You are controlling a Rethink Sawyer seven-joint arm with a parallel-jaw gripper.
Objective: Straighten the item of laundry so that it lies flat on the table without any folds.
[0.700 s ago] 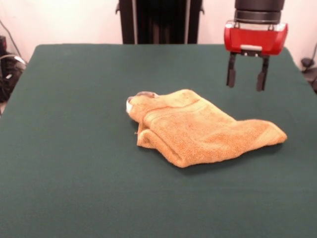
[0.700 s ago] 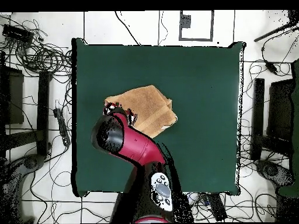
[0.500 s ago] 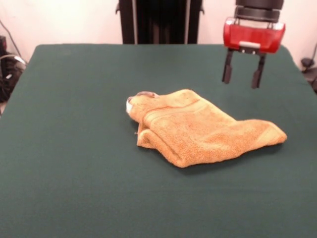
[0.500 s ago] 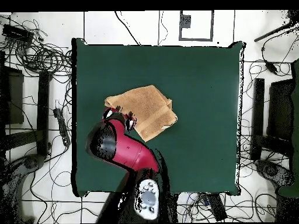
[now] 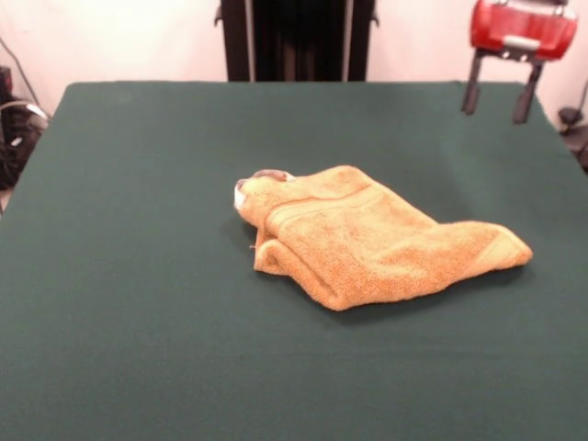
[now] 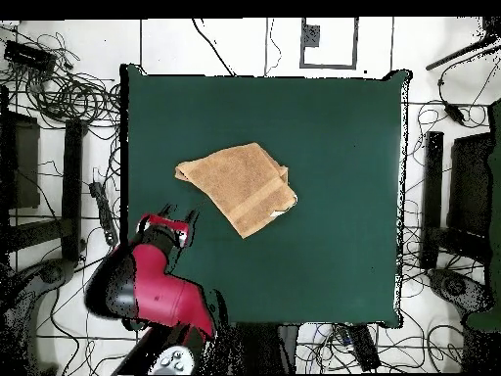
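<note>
The orange-tan towel (image 5: 367,237) lies folded over on itself in the middle of the dark green table (image 5: 138,303), with a woven band across its top layer and a small white tag at its left end. In the overhead view the towel (image 6: 238,186) is a slanted folded shape left of centre. My gripper (image 5: 497,95) hangs open and empty, high at the table's far right corner, well apart from the towel. In the overhead view the gripper (image 6: 173,217) is below and left of the towel.
The robot pedestal (image 5: 296,39) stands behind the table's far edge. Cables and dark stands (image 6: 59,93) lie on the floor around the table in the overhead view. The table's edge (image 6: 124,196) is close to the gripper.
The gripper has moved up and away from the towel, towards the table's corner near the robot's side. It stays open and empty. The towel has not moved.
</note>
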